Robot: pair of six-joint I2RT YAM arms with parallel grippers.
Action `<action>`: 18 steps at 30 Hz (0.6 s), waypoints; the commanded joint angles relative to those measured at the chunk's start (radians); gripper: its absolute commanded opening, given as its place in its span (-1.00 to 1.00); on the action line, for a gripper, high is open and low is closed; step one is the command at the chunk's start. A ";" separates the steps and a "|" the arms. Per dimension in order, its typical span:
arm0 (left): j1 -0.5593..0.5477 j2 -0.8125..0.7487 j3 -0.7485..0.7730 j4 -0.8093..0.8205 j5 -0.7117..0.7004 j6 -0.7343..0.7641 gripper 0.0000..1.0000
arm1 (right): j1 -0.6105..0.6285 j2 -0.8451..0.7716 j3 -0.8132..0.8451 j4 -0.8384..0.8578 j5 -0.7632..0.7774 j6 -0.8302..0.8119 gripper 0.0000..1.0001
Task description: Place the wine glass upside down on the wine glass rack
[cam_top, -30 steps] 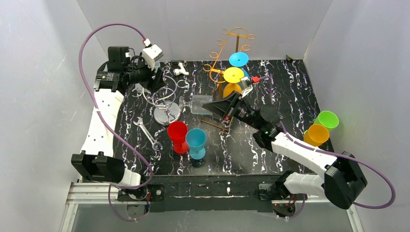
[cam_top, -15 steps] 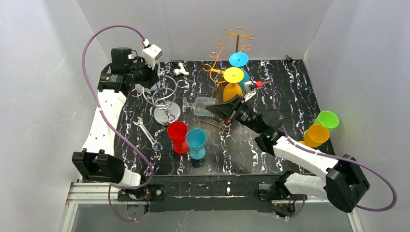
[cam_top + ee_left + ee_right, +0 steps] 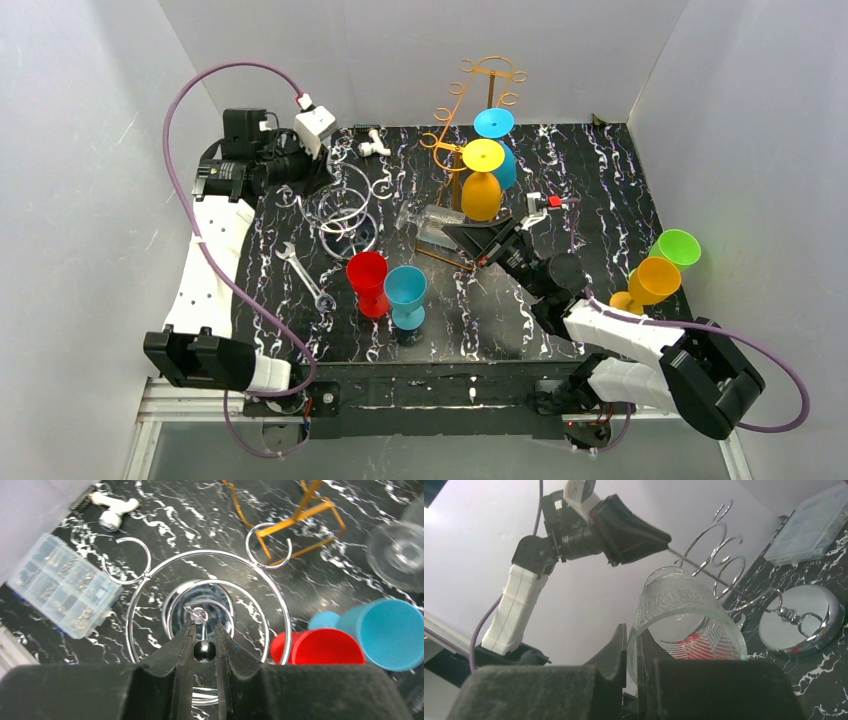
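When viewed from above: black marbled table [image 3: 600, 190] between white walls, both arms bolted at 6 o'clock. Left arm [image 3: 215, 240] stretched from 7 o'clock up to 10 o'clock. Right arm [image 3: 620, 335] bent in from 5 o'clock toward the centre.

At 12 o'clock, gold rack [image 3: 292, 516], with an orange glass [image 3: 482, 190] and a blue glass [image 3: 497, 130] hung on it foot up. At 10 o'clock, silver rack [image 3: 801, 622]: a wire spiral round a thin rod on a round mirror base.

Just above that spiral, left claw [image 3: 204, 632], pressed together on the black ball [image 3: 204, 651] that tops the rod, one finger on each side of it. Near the centre, just on the 12 o'clock side, right claw [image 3: 630, 630], nearly shut and pinching the wall of the clear glass [image 3: 679, 610] at its rim.

Clear glass held sideways in the air between the two racks, hung on neither, foot toward 9 o'clock, mouth toward the right claw.

At 7 o'clock, red cup [image 3: 367, 272] and blue cup [image 3: 405, 285], upright, side by side and very close. At 3 o'clock, green cup [image 3: 676, 247] and orange cup [image 3: 655, 278], close together at the table's edge.

At 11 o'clock, beyond the silver rack, clear parts box [image 3: 62, 592]. At 8 o'clock, wrench [image 3: 305, 275] flat on the table, just beside the red cup. Near the far edge, beside the box, small white fitting [image 3: 114, 507].
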 commanded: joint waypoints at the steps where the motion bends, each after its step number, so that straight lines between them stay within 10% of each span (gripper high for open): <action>1: -0.002 -0.092 0.027 -0.176 0.208 0.086 -1.00 | 0.004 0.000 0.025 0.268 0.060 0.037 -0.97; 18: 0.000 -0.169 -0.085 -0.173 0.173 0.151 -1.00 | 0.063 0.229 0.013 0.589 0.074 0.138 -0.97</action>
